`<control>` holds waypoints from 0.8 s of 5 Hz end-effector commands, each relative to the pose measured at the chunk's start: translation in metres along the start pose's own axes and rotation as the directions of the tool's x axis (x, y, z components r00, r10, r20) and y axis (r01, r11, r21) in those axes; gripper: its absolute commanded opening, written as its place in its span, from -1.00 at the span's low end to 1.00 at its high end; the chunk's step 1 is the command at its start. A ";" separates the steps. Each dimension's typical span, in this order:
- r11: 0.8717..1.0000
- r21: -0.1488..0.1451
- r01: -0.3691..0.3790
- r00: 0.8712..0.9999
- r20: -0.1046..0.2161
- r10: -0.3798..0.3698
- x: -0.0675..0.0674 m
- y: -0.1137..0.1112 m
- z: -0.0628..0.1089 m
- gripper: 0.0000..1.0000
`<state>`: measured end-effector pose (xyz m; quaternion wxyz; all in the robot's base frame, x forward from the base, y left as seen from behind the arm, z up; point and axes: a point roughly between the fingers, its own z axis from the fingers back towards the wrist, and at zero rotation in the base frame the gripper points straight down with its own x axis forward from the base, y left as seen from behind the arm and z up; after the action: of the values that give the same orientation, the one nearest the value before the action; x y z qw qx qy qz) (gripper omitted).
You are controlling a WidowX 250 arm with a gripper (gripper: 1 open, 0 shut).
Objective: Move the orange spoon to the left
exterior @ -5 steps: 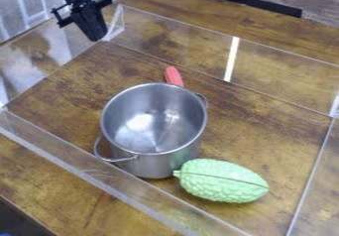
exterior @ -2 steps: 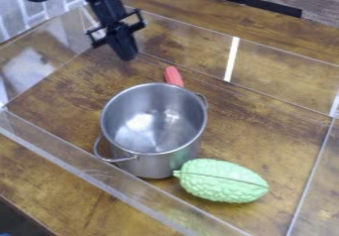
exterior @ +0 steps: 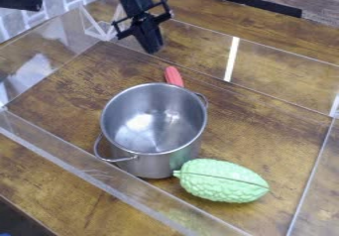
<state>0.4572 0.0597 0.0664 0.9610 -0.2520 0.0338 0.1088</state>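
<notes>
One green, bumpy vegetable (exterior: 221,180) lies closest to me on my feed, at the lower right of the wooden table (exterior: 272,111). Its narrower end comes right up to the lower right side of the steel pot (exterior: 157,141), though I can't tell whether the two touch. The pot stands upright with its open mouth facing up toward my camera, and I can see down to its shiny floor. One thin wire handle (exterior: 115,159) sticks out at its lower left, and another (exterior: 203,100) shows at its upper right.

Just past the pot's far rim I have the orange spoon (exterior: 173,76). I see its red-orange handle on the wood; the rest I can't make out from here. To the right of it and farther off, a pale stripe (exterior: 232,59) runs across the boards.

Beyond the spoon and toward the left of my view, my gripper (exterior: 153,50) hangs from its black arm (exterior: 130,0), fingers clenched and pointed down, well apart from the spoon. Farthest out, near the top edge, I pick out a flat dark patch (exterior: 259,2) at the back of the wood.
</notes>
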 end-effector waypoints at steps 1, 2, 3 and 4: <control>0.994 0.009 0.107 0.994 0.024 -0.108 -0.008 -0.029 0.020 -1.00; 0.991 0.016 0.130 0.992 0.004 -0.130 -0.010 -0.038 0.010 -1.00; 0.989 0.023 0.147 0.989 -0.015 -0.147 -0.013 -0.043 -0.001 -1.00; 0.991 0.034 0.128 0.992 -0.014 -0.128 -0.014 -0.047 -0.008 -1.00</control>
<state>0.4551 0.0174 0.0491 0.9656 -0.2442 0.0632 0.0634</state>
